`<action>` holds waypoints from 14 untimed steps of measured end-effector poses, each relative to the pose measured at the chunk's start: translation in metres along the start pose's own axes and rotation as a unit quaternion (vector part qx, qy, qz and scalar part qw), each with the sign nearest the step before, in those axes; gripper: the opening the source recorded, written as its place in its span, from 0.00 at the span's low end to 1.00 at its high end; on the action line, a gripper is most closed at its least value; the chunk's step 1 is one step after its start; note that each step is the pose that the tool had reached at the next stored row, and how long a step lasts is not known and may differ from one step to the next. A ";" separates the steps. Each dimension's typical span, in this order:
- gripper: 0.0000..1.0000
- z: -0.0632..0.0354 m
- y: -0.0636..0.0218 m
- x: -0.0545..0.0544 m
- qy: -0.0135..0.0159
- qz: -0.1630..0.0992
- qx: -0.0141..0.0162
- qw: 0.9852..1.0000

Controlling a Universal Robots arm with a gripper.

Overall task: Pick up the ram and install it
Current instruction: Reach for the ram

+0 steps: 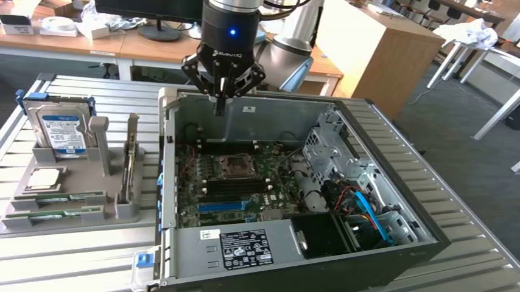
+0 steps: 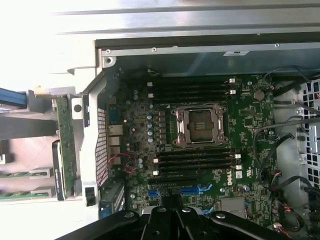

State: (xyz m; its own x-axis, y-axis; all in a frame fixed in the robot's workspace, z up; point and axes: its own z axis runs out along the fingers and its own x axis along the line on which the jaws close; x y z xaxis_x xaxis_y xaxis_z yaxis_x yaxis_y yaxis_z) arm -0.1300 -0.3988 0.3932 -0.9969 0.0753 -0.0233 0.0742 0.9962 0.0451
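Two green ram sticks point(image 1: 69, 196) lie one behind the other in the slots of a grey holder point(image 1: 89, 182) at the exterior view's left; the wrist view catches them as pale green strips point(image 2: 20, 176). My gripper point(image 1: 219, 108) hangs shut over the open computer case point(image 1: 243, 115), well away from the sticks, and nothing is between its fingers point(image 2: 167, 212). Below it lies the green motherboard point(image 2: 245, 120) with an empty processor socket point(image 2: 199, 125) and black memory slots point(image 2: 195, 159) with no sticks in them.
The holder also carries a silver-and-blue hard drive point(image 1: 61, 131), a square silver processor chip point(image 1: 45, 178) and an upright card point(image 1: 130, 164). Cables point(image 1: 366, 213) and a drive cage point(image 1: 329, 152) fill the case's right side. The power supply point(image 1: 243, 246) sits at the front.
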 end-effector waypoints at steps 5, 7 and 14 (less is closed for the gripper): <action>0.10 -0.0002 -0.0005 0.007 0.000 0.000 0.000 1.000; 0.10 -0.0002 -0.0007 0.009 0.000 0.000 0.000 1.000; 0.10 -0.0004 -0.0014 0.019 0.000 0.000 0.000 1.000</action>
State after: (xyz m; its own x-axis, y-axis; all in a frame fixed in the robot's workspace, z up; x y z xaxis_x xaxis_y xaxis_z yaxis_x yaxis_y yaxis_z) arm -0.1492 -0.3989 0.3931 -0.9969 0.0753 -0.0233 0.0742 0.9962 0.0451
